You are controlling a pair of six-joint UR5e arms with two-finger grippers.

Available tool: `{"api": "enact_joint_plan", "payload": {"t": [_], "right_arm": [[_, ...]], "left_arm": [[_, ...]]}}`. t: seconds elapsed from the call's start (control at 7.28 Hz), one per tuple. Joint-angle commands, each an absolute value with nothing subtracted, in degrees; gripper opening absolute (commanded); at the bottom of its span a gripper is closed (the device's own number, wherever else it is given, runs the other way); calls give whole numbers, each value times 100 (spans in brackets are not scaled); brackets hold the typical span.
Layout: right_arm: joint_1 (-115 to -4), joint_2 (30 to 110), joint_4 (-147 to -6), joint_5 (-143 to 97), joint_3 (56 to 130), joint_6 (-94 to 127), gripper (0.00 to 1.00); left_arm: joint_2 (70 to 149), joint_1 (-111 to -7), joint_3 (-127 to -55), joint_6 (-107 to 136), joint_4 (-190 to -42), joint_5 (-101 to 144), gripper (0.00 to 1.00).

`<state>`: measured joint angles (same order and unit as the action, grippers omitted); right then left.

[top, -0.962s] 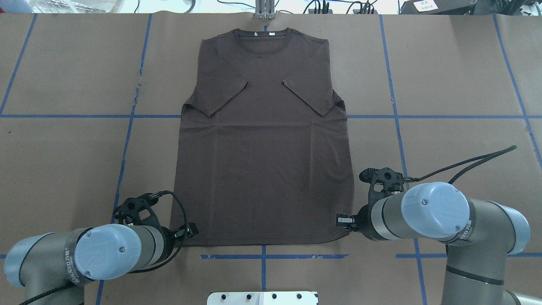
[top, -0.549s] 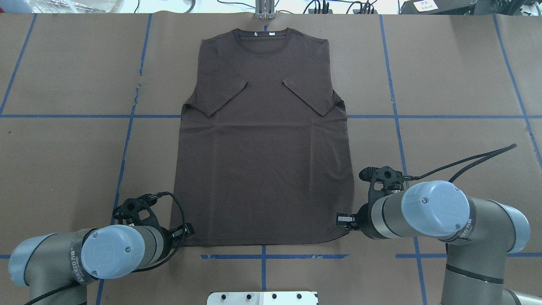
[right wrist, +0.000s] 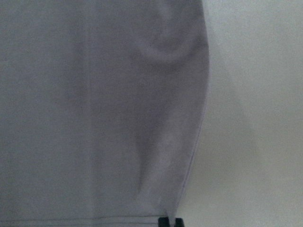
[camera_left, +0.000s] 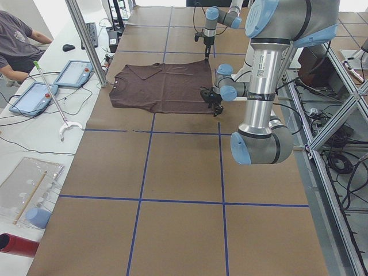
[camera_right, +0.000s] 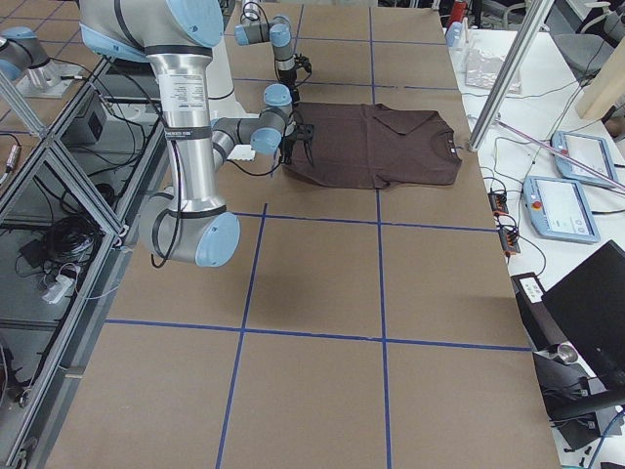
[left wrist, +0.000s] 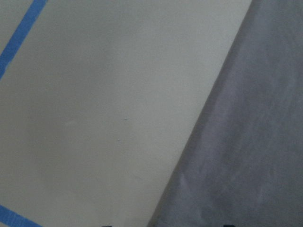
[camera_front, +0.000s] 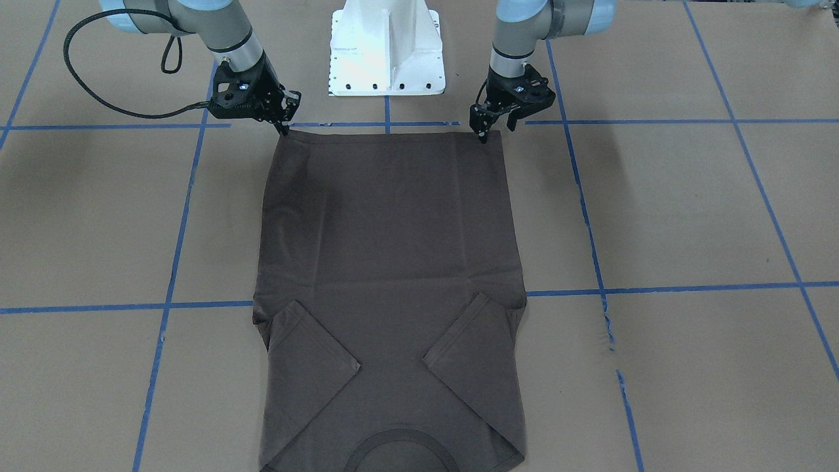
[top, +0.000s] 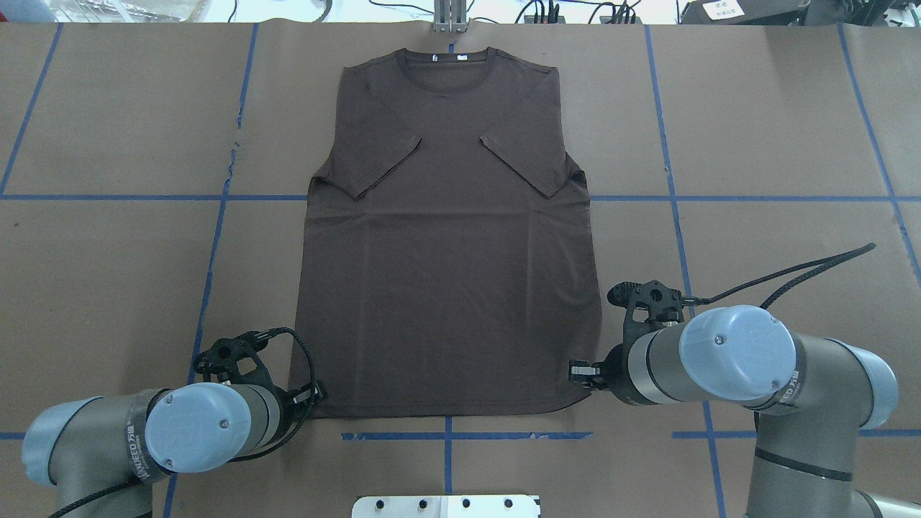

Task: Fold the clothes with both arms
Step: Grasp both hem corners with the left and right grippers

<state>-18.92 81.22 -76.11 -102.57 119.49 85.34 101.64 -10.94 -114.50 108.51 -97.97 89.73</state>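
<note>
The dark brown T-shirt (top: 446,288) lies flat on the brown paper, collar at the far edge, both sleeves folded in over the chest. My left gripper (top: 316,394) is down at the near-left hem corner. Its fingers stand apart in the front-facing view (camera_front: 498,131), and the left wrist view shows the shirt's side edge (left wrist: 255,142) running between them. My right gripper (top: 579,372) is at the near-right hem corner (camera_front: 286,128). In the right wrist view its two tips sit close together at the hem of the shirt (right wrist: 94,118), shut on the fabric.
The white pedestal base (camera_front: 387,52) stands just behind the hem, between the arms. Blue tape lines (top: 216,237) grid the paper. A metal post (top: 450,18) rises beyond the collar. A seated person (camera_left: 17,40) and tablets (camera_left: 72,72) are at the side bench.
The left arm has drawn slightly back and down, its gripper sliding a little toward the near-left corner. The right gripper has stayed shut on the hem corner. The shirt lies as before.
</note>
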Motion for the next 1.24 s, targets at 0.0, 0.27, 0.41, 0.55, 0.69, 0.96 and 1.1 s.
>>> {"api": "enact_joint_plan", "payload": {"t": [0.0, 0.27, 0.41, 0.55, 0.69, 0.96, 1.1], "right_arm": [[-1898, 8051, -7611, -10257, 11962, 8534, 0], [-1907, 7963, -7646, -10257, 11962, 8534, 0], [-1907, 7963, -7646, -10257, 11962, 8534, 0], [-1916, 7963, -7646, -10257, 11953, 8534, 0], [-1916, 7963, -7655, -10266, 11962, 8534, 0], [-1925, 7972, -7646, -10266, 11953, 8534, 0], [-1968, 7980, -7646, -10370, 11962, 8525, 0]], "left_arm": [[10186, -1081, -11408, 10889, -9800, 8974, 72], [10187, -1081, -11426, 10898, -9791, 8982, 51], [10187, -1081, -11443, 10890, -9791, 8982, 34], [10178, -1081, -11478, 10890, -9748, 8982, 17], [10186, -1081, -11487, 10890, -9730, 8982, 1], [10204, -1090, -11522, 10872, -9712, 8982, 0], [10187, -1099, -11705, 10855, -9660, 8982, 0]]}}
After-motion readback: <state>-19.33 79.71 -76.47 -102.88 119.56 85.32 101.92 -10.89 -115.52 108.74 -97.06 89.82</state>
